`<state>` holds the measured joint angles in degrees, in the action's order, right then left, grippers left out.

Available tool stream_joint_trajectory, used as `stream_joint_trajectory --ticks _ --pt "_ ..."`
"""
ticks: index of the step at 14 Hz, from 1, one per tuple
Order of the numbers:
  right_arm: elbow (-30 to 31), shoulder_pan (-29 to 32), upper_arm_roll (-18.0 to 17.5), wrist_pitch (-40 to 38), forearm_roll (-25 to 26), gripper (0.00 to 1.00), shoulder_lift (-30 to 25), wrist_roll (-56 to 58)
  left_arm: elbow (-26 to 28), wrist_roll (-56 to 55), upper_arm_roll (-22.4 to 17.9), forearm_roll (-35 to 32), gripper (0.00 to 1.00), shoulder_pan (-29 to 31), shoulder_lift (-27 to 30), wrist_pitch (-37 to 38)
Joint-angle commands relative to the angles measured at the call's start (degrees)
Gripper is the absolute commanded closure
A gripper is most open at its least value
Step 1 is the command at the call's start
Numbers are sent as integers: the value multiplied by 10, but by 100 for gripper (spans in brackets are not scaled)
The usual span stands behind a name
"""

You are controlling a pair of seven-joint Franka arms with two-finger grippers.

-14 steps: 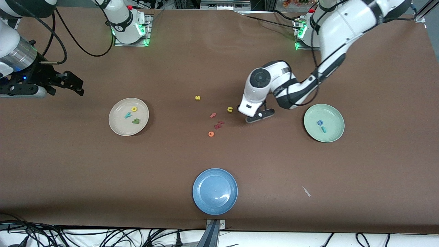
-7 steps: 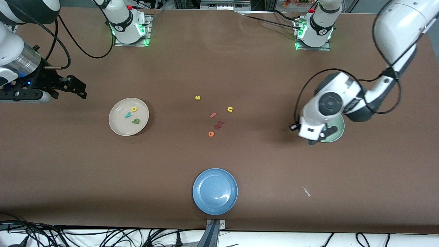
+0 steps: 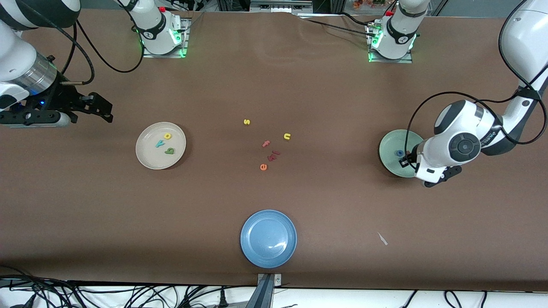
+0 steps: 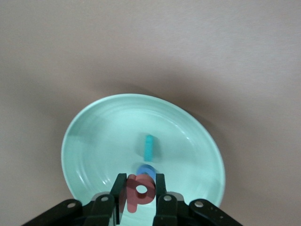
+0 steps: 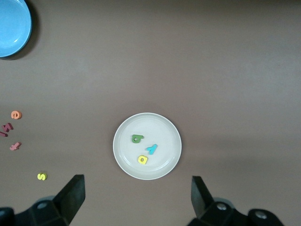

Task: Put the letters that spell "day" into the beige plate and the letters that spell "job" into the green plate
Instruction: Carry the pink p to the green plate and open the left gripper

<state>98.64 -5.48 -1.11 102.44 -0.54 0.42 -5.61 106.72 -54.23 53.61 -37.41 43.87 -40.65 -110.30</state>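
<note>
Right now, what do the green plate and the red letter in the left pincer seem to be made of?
The green plate looks like smooth, slightly glossy plastic or melamine: faint sheen and rings show. The red letter, held in the left pincer, looks like matte foam or soft plastic: thick, flat-cut edges, no shine. Neither is certain.

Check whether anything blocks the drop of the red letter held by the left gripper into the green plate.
Nothing visible does. The left gripper holds the red letter over the green plate, with only the blue o and teal j lying in it.
</note>
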Motion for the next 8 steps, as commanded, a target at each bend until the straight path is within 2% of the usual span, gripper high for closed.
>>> stream_joint_trajectory --ticks 1,2,5,8 --pt "-14 -3 4 -6 4 0 6 3 -5 17 -1 -6 12 -2 2 4" --pt "-14 -3 4 -6 3 0 5 3 -9 18 0 -7 1 -2 8 5" --pt "-14 1 5 -6 1 0 6 3 -75 51 7 -9 0 -1 16 16" --pt "-14 -1 5 -6 1 0 6 3 -156 90 19 -6 0 -12 27 84"
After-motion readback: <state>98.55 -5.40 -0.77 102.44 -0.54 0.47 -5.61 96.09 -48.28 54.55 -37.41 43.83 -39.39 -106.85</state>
